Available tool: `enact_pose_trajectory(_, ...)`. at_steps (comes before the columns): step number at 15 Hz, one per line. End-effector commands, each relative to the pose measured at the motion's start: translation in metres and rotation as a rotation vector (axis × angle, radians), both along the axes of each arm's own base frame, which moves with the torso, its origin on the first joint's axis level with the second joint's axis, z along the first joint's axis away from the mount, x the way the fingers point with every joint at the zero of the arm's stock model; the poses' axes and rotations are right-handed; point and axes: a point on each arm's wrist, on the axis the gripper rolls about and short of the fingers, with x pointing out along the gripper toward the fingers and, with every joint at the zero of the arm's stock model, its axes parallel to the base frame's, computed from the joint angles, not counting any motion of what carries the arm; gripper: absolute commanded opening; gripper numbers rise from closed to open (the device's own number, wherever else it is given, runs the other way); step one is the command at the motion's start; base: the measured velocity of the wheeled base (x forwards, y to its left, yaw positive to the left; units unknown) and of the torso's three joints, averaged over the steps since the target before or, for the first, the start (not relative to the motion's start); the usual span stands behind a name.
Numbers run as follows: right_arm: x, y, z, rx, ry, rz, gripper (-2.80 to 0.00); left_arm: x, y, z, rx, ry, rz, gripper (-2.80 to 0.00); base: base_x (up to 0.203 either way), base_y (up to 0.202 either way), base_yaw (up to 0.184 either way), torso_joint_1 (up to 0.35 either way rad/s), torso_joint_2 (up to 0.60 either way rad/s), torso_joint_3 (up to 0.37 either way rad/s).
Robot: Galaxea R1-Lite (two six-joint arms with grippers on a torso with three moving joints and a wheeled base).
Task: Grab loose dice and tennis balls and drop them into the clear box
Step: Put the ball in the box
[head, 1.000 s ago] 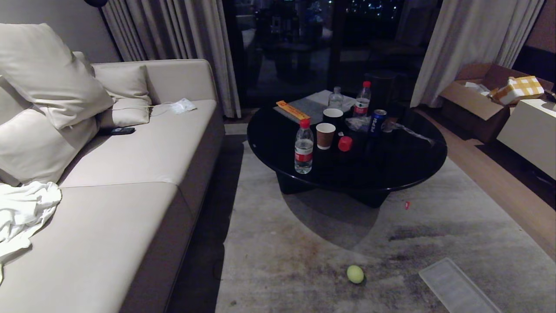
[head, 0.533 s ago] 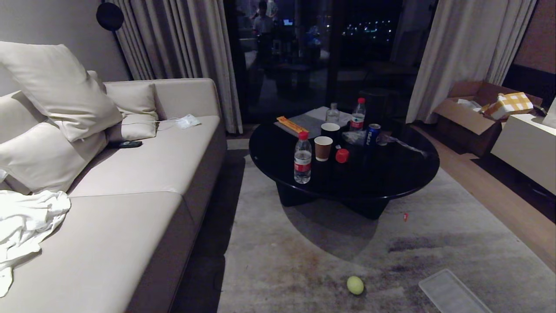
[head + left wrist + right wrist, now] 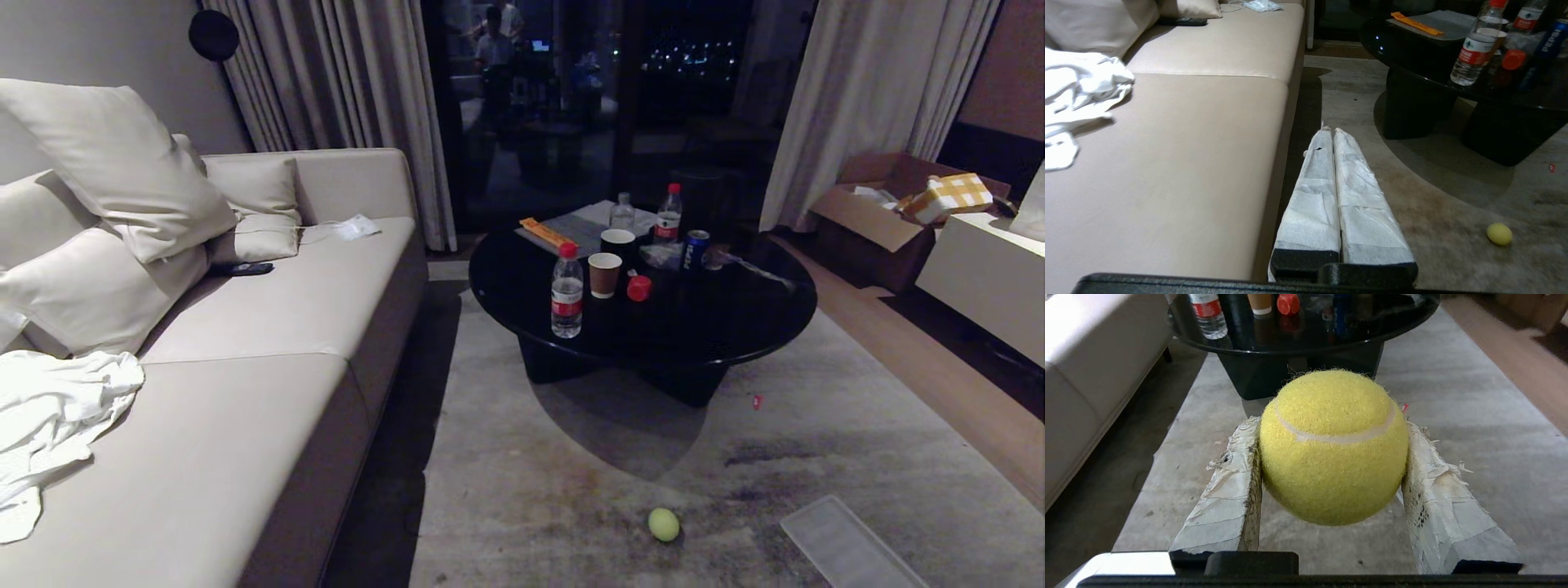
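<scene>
A fuzzy yellow-green tennis ball (image 3: 1333, 445) sits between the two taped fingers of my right gripper (image 3: 1331, 426), which is shut on it above the rug. A second tennis ball (image 3: 663, 524) lies loose on the rug in front of the table, also seen as the small ball (image 3: 1499, 234) in the left wrist view. A round red thing (image 3: 639, 287) rests on the black table beside a paper cup. My left gripper (image 3: 1329, 131) is shut and empty, hanging beside the sofa edge. The clear box lies on the rug at the lower right. Neither arm shows in the head view.
A beige sofa (image 3: 245, 384) with cushions and a white cloth runs along the left. The round black table (image 3: 735, 327) carries bottles, cups and a can. A brown cardboard carton (image 3: 878, 216) and a white cabinet (image 3: 980, 278) stand at the right. A red scrap (image 3: 757, 401) lies on the rug.
The whole head view has slid downward, so the camera has tilted up. The ball on the rug, the clear box and the table things stay where they were.
</scene>
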Motion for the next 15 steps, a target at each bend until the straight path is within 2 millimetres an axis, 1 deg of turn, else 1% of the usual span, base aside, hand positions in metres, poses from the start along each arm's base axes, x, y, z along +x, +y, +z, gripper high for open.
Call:
enact_pose_trajectory(1, 0.0001, 0.0, 0.0, 0.0, 0.003, 0.0, -2.8, 0.0002, 0.0001, -0.0004, -0.003, 0.003, 0.002, -2.8, -0.188, 0.0, -0.001, 0.002, 0.0, 0.007)
enact_pose_trajectory(4, 0.0001, 0.0, 0.0001, 0.0, 0.002, 0.0, -2.8, 0.0002, 0.0001, -0.0004, -0.006, 0.003, 0.002, -2.8, -0.155, 0.0, 0.002, 0.002, 0.0, 0.004)
enact_pose_trajectory(11, 0.0001, -0.0001, 0.0001, 0.02, 0.002, -0.005, -2.8, 0.0001, 0.0001, -0.0004, -0.009, 0.002, 0.002, -2.8, 0.0, 0.0, 0.0, 0.0, 0.0, 0.0)
enact_pose_trajectory(15, 0.0001, -0.0001, 0.0001, 0.02, 0.002, -0.005, -2.8, 0.0001, 0.0001, -0.0004, -0.007, 0.001, 0.002, -2.8, 0.004, 0.008, -0.139, 0.003, 0.0, 0.003)
